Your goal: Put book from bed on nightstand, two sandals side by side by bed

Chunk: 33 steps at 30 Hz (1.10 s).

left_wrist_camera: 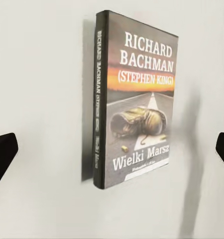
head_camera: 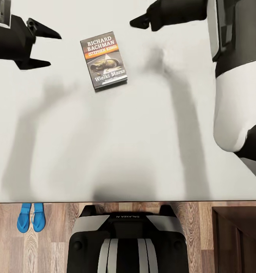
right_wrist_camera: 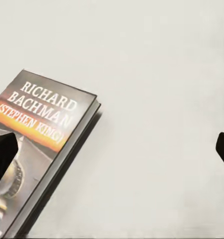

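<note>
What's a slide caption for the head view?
Both open grippers, left gripper and right gripper, hover on either side of the book lying on the bed; blue sandals paired on the floor.

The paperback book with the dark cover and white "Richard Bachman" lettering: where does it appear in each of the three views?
Head view: the dark-covered paperback book lies flat on the pale grey-white mattress, upper middle, between the two grippers.
Left wrist view: the book stands at the centre, spine and cover showing.
Right wrist view: the book sits in the lower left corner, partly cut off.
Shared landmark: the orange band under the white title lettering.
</note>
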### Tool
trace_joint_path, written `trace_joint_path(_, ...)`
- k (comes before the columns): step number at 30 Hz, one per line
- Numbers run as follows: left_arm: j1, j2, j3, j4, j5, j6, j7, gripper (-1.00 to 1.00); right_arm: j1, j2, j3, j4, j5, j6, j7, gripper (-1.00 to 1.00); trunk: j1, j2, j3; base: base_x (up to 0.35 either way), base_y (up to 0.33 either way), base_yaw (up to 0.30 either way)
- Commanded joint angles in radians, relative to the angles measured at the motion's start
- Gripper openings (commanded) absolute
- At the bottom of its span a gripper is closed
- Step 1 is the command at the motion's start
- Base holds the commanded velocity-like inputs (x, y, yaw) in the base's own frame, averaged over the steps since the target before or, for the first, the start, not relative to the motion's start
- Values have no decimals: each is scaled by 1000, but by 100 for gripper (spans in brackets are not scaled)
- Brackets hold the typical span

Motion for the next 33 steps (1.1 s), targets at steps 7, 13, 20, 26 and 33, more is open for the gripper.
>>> trace_joint_path(7,-98,-4,-56,74,-13,15,1,100,39,-49,4,-370,155,284,-46,100,0,0,0,0,0,0)
trace_joint_path(13,-108,2,-44,60,-7,15,4,100,37,-43,4,-370,160,282,-37,100,0,0,0,0,0,0)
trace_joint_path(20,-108,2,-44,60,-7,15,4,100,37,-43,4,-370,160,282,-37,100,0,0,0,0,0,0)
trace_joint_path(26,-108,2,-44,60,-7,15,4,100,37,-43,4,-370,160,282,-37,100,0,0,0,0,0,0)
trace_joint_path(33,-104,7,-38,54,-2,16,5,100,35,-40,4,-370,160,281,-37,100,0,0,0,0,0,0)
